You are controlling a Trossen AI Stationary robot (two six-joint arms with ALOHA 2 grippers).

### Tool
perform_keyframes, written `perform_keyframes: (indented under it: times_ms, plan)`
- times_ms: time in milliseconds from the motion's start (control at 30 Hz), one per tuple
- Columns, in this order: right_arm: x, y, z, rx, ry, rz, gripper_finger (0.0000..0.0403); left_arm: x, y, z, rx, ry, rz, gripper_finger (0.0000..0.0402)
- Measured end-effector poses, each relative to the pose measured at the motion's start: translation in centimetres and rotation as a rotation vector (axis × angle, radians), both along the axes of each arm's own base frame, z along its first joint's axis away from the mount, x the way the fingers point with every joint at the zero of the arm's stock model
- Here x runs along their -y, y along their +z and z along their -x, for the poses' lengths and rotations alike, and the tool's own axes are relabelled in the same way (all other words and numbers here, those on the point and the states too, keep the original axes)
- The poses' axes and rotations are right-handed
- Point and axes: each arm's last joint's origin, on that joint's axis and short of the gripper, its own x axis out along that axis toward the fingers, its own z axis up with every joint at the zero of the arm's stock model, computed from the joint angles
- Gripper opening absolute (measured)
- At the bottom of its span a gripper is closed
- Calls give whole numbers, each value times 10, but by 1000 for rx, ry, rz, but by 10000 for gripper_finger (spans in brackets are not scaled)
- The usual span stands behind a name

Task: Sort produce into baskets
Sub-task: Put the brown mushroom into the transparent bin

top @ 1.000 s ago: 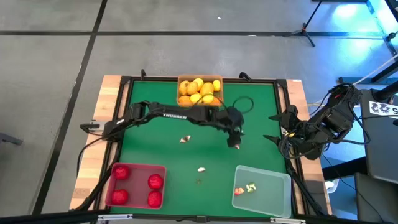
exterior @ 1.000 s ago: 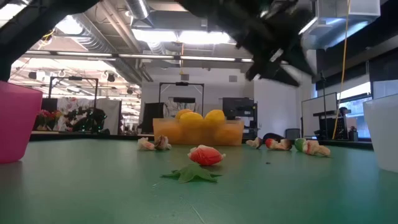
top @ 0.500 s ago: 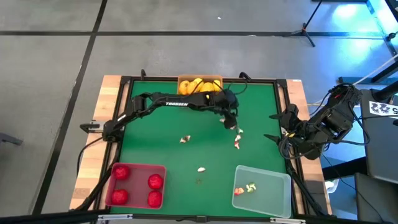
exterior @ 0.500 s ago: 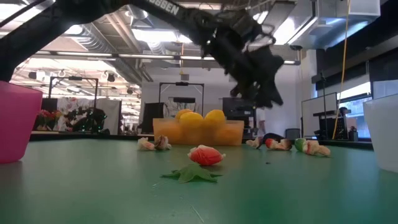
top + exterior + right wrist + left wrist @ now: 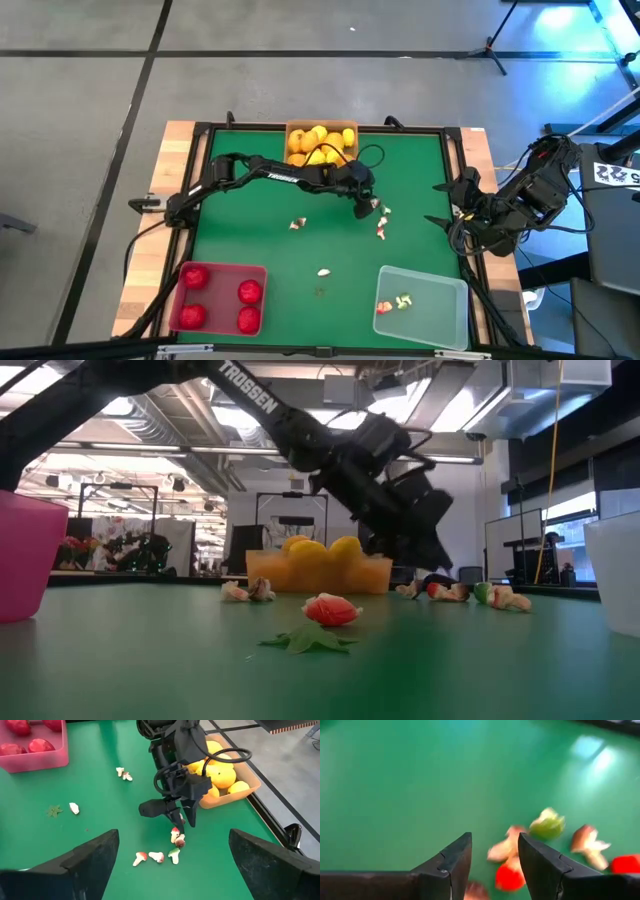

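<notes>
On the green table (image 5: 250, 240), going left to right in the high view, the red basket (image 5: 219, 297) sits at about 7 o'clock near the front edge, with four red round fruits (image 5: 249, 292) inside. At 12 o'clock, against the far edge, the orange basket (image 5: 321, 145) holds a heap of yellow fruits (image 5: 312, 140). One whitish bit (image 5: 297, 224) lies near the centre, and another (image 5: 324, 271) lies toward 6 o'clock beside a small green leaf (image 5: 320, 292).

The left arm reaches across from the table's left side, and its left tool (image 5: 364, 208) hangs low just right of centre. In the left wrist view its two dark fingers (image 5: 454, 862) stand partly apart with nothing between them. Directly ahead of the fingertips lies a cluster of whitish-and-red bits (image 5: 511, 865), close to the tool but not gripped; the right wrist view shows the same cluster (image 5: 176, 838) just under the tool's tip, with more pieces (image 5: 156, 856) a little beyond.

At 5 o'clock the clear basket (image 5: 430, 305) holds a few small bits (image 5: 394, 303). The right tool (image 5: 441, 205) waits at the table's right edge, at about 3 o'clock, with its fingers wide apart and holding nothing.
</notes>
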Motion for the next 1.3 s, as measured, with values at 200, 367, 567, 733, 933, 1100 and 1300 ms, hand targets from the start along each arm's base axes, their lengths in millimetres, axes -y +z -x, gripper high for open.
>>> perform_keyframes:
  times_ms: [200, 367, 567, 733, 933, 1100, 1300]
  plan:
    - [1, -1, 1, -15, 0, 16, 374, -1, -19, 10, 32, 44, 52, 159]
    - [1, -1, 1, -17, 1, 14, 374, 0, -28, 16, 37, 59, 69, 158]
    - [1, -1, 2, -25, 4, 14, 374, 6, -21, 32, 31, 62, 60, 150]
    - [1, -1, 2, -30, 7, 10, 374, 7, -1, 50, 94, 100, 18, 151]
    - [1, -1, 2, -30, 7, 10, 374, 13, -2, 53, 210, 107, 18, 154]
    - [1, -1, 2, -31, 7, 10, 374, 19, -18, 51, 181, 89, 14, 155]
    - [1, -1, 2, -32, 8, 7, 374, 26, -19, 52, 164, 27, -31, 155]
